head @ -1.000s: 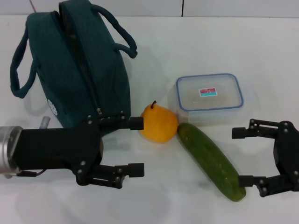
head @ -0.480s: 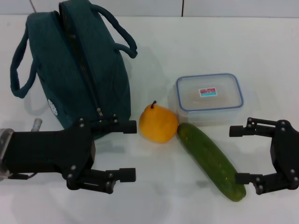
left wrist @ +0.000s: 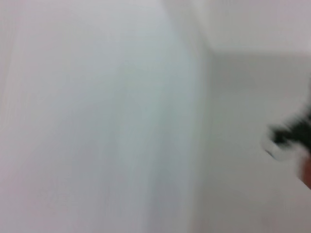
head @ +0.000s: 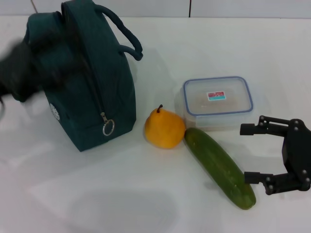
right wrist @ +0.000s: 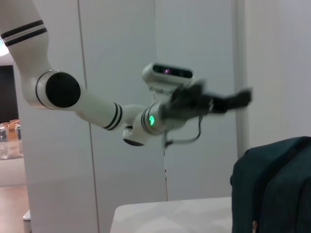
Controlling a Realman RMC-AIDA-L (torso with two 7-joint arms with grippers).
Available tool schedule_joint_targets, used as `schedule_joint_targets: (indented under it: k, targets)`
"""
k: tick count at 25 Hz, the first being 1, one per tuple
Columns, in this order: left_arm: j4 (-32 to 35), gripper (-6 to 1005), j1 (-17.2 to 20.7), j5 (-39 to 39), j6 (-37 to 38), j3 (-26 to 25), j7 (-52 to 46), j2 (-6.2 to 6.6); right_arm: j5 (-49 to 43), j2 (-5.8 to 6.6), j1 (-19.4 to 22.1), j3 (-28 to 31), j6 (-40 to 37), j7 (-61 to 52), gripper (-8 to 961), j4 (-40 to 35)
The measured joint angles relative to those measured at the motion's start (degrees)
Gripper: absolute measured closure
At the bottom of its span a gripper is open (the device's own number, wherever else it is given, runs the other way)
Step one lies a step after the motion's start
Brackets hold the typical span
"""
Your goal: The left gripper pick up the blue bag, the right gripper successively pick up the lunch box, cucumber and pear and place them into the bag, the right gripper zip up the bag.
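The blue bag [head: 82, 82] stands upright on the white table at the back left, its ring zip pull [head: 108, 127] hanging at the near end. My left gripper [head: 24, 68] is a dark blur raised over the bag's left side. The right wrist view shows it high in the air [right wrist: 214, 102] above the bag [right wrist: 272, 189]. The pear [head: 164, 128] sits just right of the bag. The cucumber [head: 218, 167] lies diagonally beside it. The lunch box [head: 217, 102] rests behind them, lid on. My right gripper [head: 245, 153] is open at the cucumber's near right end, holding nothing.
White table [head: 146, 199] spreads in front of the objects. A pale wall runs behind the table. The left wrist view shows blurred pale surfaces and a dark object at the right edge.
My left arm has swung from the near left of the table up and back over the bag, uncovering the zip pull. The right gripper barely shifted.
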State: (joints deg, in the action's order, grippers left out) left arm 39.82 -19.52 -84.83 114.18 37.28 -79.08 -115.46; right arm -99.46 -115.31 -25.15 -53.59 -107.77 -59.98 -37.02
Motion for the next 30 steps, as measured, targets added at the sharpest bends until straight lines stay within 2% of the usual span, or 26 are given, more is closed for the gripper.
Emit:
schedule_joint_targets:
  k: [3, 4, 10, 13, 15, 17, 18, 20, 21, 25, 30]
  targets:
    - [0.3, 122, -1.8, -0.4, -3.7, -8.8, -7.2, 0.62, 0.7, 0.0, 0.2, 0.0, 0.3, 0.2, 103, 0.2]
    - [0.7, 122, -2.2, -0.5, -5.9, -10.3, -9.4, 0.98, 1.1, 0.0, 0.2, 0.0, 0.3, 0.4, 104, 0.4]
    - [4.3, 124, -3.2, -1.6, -21.8, -10.8, -22.5, 3.23, 2.1, 0.0, 0.4, 0.1, 0.3, 1.5, 108, 1.4]
    - [6.8, 127, -4.0, -6.9, -26.5, -10.6, -29.0, 3.94, 2.1, 0.0, 0.4, 0.1, 0.3, 1.8, 109, 1.5]
    - [9.9, 133, -4.4, -13.1, -28.8, -10.6, -34.6, 4.04, 2.2, 0.0, 0.5, 0.1, 0.3, 1.9, 111, 1.6]
    - [12.9, 139, -4.6, -18.4, -29.4, -10.6, -39.6, 4.05, 2.3, 0.0, 0.5, 0.1, 0.5, 2.1, 112, 1.6]
    - [17.5, 141, -4.9, -25.3, -28.7, -10.4, -46.7, 3.83, 2.5, 0.0, 0.5, 0.1, 0.6, 2.2, 112, 1.7]
    - [17.5, 147, -4.9, -25.3, -28.7, -10.4, -46.7, 3.83, 2.8, 0.0, 0.6, 0.1, 0.9, 2.4, 114, 1.9]
    - [23.6, 150, -5.0, -30.5, -26.2, -9.4, -54.8, 3.54, 2.9, 0.0, 0.6, 0.1, 0.9, 2.5, 114, 1.9]
    - [28.5, 162, -4.9, -31.5, -22.4, -7.5, -60.4, 3.51, 3.0, 0.0, 0.6, 0.2, 1.5, 2.7, 117, 2.0]
    - [33.6, 176, -4.4, -34.7, -21.1, -1.7, -66.9, 3.49, 3.0, 0.01, 0.6, 0.2, 1.9, 3.3, 120, 2.0]
